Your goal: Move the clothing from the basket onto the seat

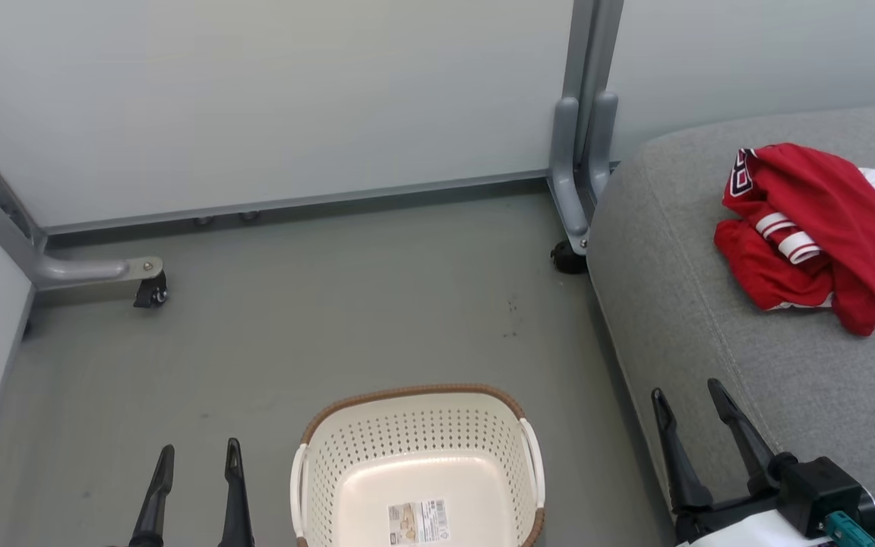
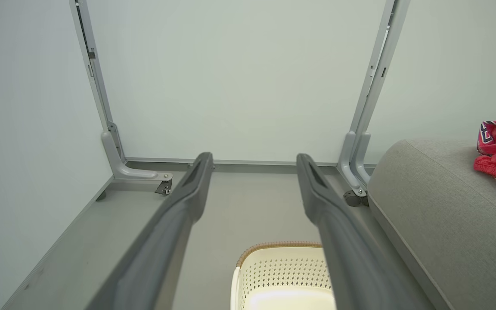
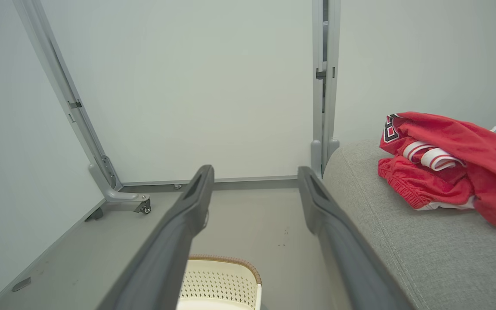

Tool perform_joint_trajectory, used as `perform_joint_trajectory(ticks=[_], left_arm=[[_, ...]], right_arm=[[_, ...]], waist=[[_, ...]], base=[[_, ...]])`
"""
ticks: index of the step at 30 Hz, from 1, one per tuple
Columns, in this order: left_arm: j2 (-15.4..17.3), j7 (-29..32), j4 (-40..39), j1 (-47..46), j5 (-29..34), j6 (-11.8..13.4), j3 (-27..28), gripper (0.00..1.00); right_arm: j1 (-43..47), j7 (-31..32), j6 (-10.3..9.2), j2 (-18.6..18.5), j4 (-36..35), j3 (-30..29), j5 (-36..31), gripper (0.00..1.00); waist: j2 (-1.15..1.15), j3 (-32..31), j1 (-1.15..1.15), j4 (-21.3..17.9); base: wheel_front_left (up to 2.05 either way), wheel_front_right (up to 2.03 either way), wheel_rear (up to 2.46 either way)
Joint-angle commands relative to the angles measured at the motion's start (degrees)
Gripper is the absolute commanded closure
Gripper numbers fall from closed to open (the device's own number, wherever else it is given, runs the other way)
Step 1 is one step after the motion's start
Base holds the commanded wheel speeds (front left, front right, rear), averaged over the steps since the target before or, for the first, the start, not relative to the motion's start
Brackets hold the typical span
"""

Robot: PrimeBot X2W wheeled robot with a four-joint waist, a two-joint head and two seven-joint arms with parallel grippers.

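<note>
The red clothing (image 1: pixel 825 232) lies in a crumpled heap on the grey seat (image 1: pixel 711 319) at the right, white stripe trim and a tag showing; the right wrist view shows the clothing (image 3: pixel 454 168) on the seat (image 3: pixel 424 249) too. The cream basket (image 1: pixel 418 463) stands on the floor at the bottom centre, only a label sticker inside it. My left gripper (image 1: pixel 196 454) is open, left of the basket, nothing between its fingers. My right gripper (image 1: pixel 690 395) is open over the seat's front edge, below the clothing and apart from it.
Pale partition walls close off the back and left. Their grey metal feet with castors stand at the left (image 1: pixel 149 289) and beside the seat's corner (image 1: pixel 568 258). Grey floor (image 1: pixel 331 319) stretches between the walls, basket and seat.
</note>
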Motion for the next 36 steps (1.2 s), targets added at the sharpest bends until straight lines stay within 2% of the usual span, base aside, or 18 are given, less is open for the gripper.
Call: perform_joint_trajectory(ticks=[1,12,16,17,21,36], left_arm=[[0.1,0.0,-0.1,0.9,0.5,0.2,0.2,0.00],[0.1,0.0,0.7,1.7,1.2,-0.7,0.2,0.00],[0.1,0.0,0.6,1.9,1.7,-0.2,0.3,0.00],[0.0,0.0,0.6,1.0,1.6,-0.4,0.2,1.00],[-0.1,0.0,2.5,1.0,1.3,-0.3,0.0,1.00],[0.8,3.3,4.9,-3.1,-16.0,-1.8,0.9,1.00]], right_arm=[[1.0,-0.2,-0.08,0.0,0.0,0.1,-0.1,0.00],[1.6,-0.2,-0.08,0.3,0.3,0.0,0.1,0.00],[1.9,-0.2,-0.08,0.1,0.5,0.1,0.0,0.00],[1.5,0.0,0.00,0.3,0.4,0.1,0.0,1.00],[1.7,0.1,0.00,0.4,2.3,0.2,0.0,1.00],[-1.6,3.3,-0.01,-0.2,4.4,-1.2,17.2,1.00]], waist=[[0.00,-3.0,0.01,1.1],[0.00,-3.8,0.01,1.1],[0.00,-4.1,0.01,1.4],[0.00,-4.1,0.01,1.4],[0.00,-4.2,0.01,1.4],[0.00,-3.4,0.01,1.6]], base=[[0.00,0.00,0.00],[0.00,0.00,0.00],[0.00,0.00,0.00],[0.00,0.00,0.00],[0.00,0.00,0.00],[0.00,0.00,0.00]])
